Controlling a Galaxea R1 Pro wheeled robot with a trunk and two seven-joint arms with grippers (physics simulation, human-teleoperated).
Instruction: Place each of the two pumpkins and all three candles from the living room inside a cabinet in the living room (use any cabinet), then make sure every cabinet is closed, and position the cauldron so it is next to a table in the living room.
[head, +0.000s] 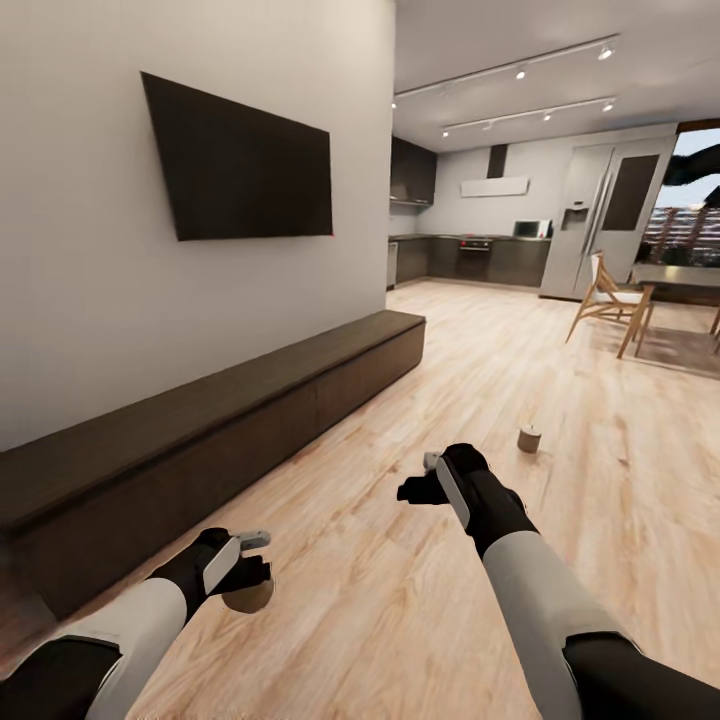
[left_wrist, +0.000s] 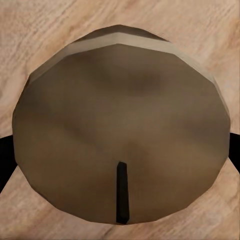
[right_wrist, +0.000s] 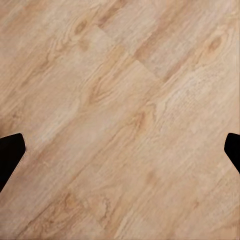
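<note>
A tan candle (head: 250, 598) hangs just above the wood floor, and my left gripper (head: 248, 580) is shut on it. In the left wrist view the candle's top (left_wrist: 120, 120) with its dark wick lies close below the camera, with a black fingertip at each side. A second candle (head: 529, 438) stands on the floor ahead and to the right of my right gripper (head: 420, 478). That gripper is open over bare floor, its fingertips (right_wrist: 10, 150) wide apart with nothing between them. The long low dark-brown cabinet (head: 230, 420) runs along the left wall with its panels shut. Pumpkins, cauldron and coffee table are out of view.
A black TV (head: 240, 165) hangs on the wall above the cabinet. Open wood floor (head: 470, 340) stretches ahead to the kitchen (head: 470, 255). A wooden chair (head: 608, 300) and the dining table (head: 680, 278) stand at the far right.
</note>
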